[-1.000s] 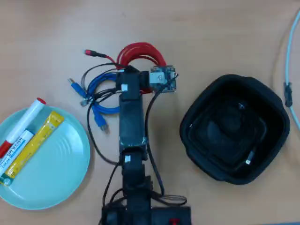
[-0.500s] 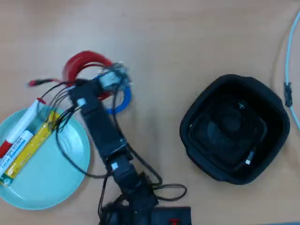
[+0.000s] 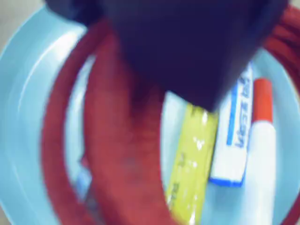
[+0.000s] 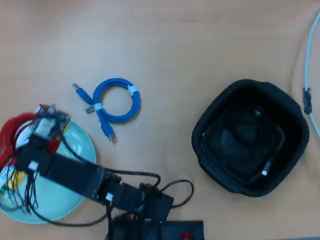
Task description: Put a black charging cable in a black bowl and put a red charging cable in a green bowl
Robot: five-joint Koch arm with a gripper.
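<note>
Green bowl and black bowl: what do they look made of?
The green bowl looks like smooth, slightly glossy plastic, judging by its soft sheen and faint rings. The black bowl looks matte, with no glare; plastic or silicone, which one is unclear.

- In the overhead view, the green bowl (image 4: 75, 150) is placed at the tabletop's (image 4: 190, 45) left edge, the black bowl (image 4: 250, 136) at the right.
- The coiled cable (image 4: 115, 100) is laid between them, nearer the green bowl.
- The red charging cable (image 4: 12, 127) is seen over the green bowl's left part.
</note>
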